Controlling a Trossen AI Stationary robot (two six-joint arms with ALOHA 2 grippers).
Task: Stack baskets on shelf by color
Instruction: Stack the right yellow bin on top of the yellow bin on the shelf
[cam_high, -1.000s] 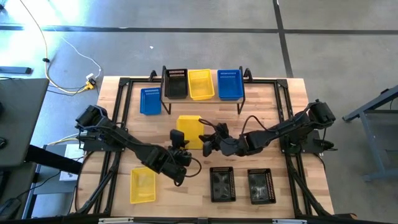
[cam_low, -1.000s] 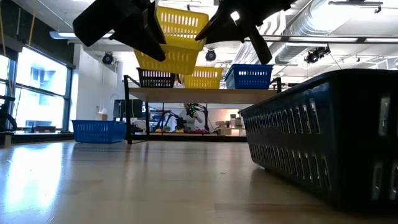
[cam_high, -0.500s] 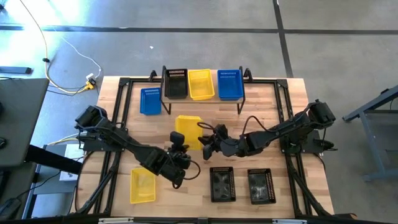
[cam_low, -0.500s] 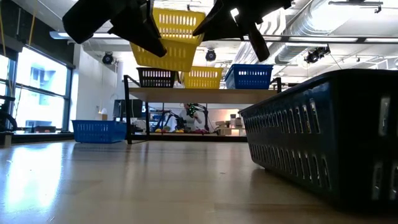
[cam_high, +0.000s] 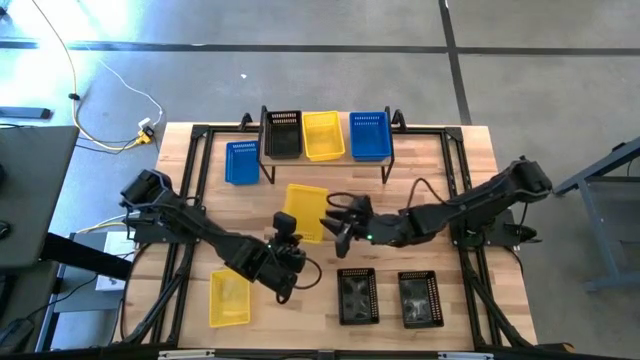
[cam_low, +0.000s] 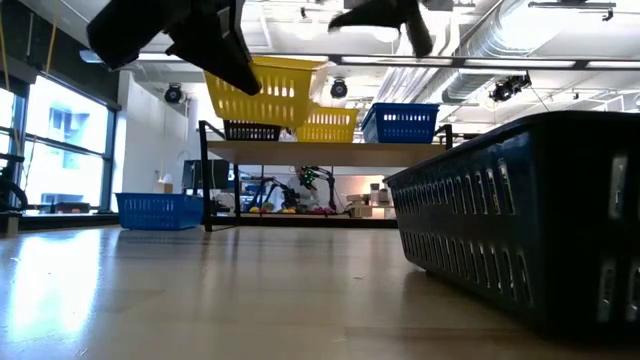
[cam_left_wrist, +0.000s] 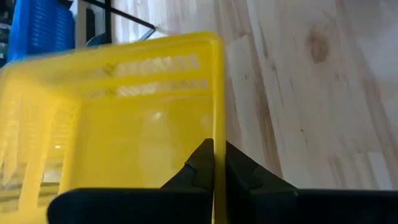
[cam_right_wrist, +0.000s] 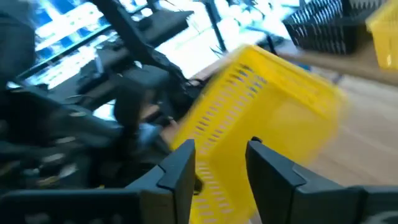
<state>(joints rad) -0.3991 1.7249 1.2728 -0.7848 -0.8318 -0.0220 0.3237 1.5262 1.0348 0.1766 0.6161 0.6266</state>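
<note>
High view. We list the shelf (cam_high: 326, 150) at the far side of the surface (cam_high: 460, 190) as our landmark. On its plank we count a black basket (cam_high: 282, 133), a yellow basket (cam_high: 323, 134) and a blue basket (cam_high: 369, 134), side by side. A second blue basket (cam_high: 241, 162) lies on the surface just beside the shelf's left legs. In front of the shelf we record a lifted yellow basket (cam_high: 306, 211), tilted. The left pincer (cam_high: 289, 235) is at that basket's near edge; the right pincer (cam_high: 338, 221) sits just beside its right edge. Well in front of the shelf we list another yellow basket (cam_high: 229, 297) and two black baskets (cam_high: 358, 296) (cam_high: 420, 298).

Low view. We see the lifted yellow basket (cam_low: 264, 86) in the air, in front of the shelf (cam_low: 300, 152) and above its plank, with the left pincer's dark body against its left side. The right pincer (cam_low: 385, 15) hangs apart from the basket. A black basket (cam_low: 530, 215) fills the near right.

Left wrist view. We record the left pincer (cam_left_wrist: 212, 163) clamped together on the yellow basket's wall (cam_left_wrist: 124, 118).

Right wrist view. We record the right pincer (cam_right_wrist: 219, 165) with fingers apart, the yellow basket (cam_right_wrist: 261, 112) beyond them, not gripped.
</note>
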